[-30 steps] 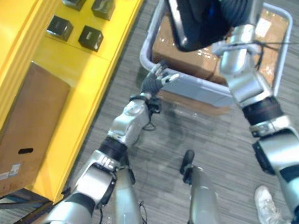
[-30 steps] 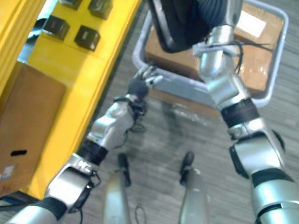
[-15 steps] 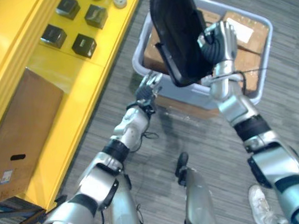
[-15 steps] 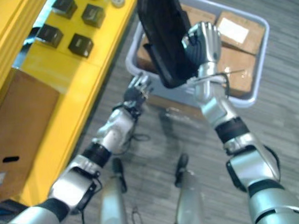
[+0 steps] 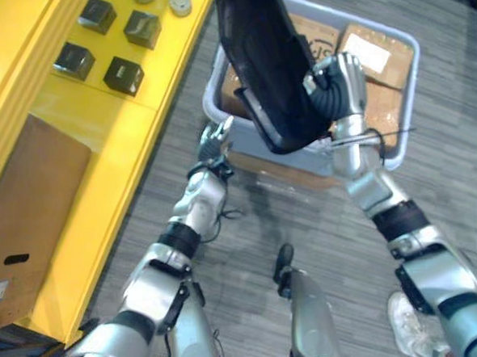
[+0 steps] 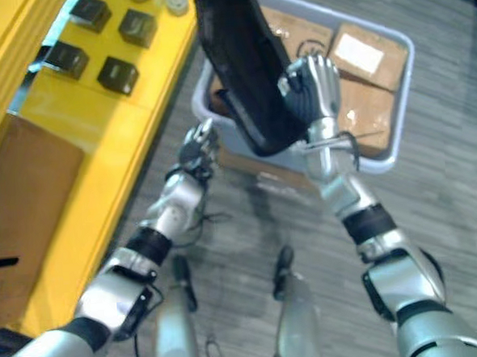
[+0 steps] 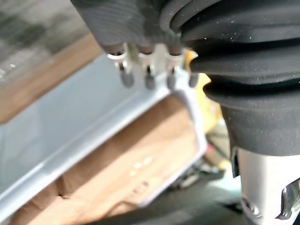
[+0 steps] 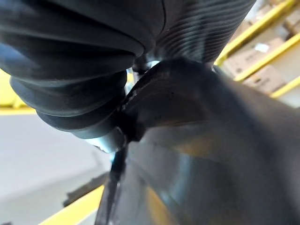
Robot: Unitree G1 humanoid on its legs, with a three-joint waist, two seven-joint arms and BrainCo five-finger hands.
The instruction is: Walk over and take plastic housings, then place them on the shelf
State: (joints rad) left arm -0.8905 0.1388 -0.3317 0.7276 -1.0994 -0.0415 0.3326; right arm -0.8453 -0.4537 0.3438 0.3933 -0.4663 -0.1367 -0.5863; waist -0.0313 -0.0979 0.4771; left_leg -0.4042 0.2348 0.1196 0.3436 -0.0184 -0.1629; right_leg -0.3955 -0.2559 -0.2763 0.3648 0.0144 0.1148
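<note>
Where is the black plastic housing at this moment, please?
In the left eye view, the black plastic housing is held up in the right hand, over the grey bin of cardboard boxes, to the right of the yellow shelf.

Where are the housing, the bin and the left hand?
black housing [image 5: 265, 63], left eye view, on its broad dark face.
grey bin [image 5: 409, 87], left eye view, on its side rim.
left hand [image 5: 212, 138], left eye view, on the hand's back.

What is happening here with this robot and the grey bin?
The right hand holds a large black plastic housing raised above the grey bin of cardboard boxes. The left hand hangs open by the bin's near corner. The yellow shelf stands to the robot's left, with small black boxes on it.
</note>
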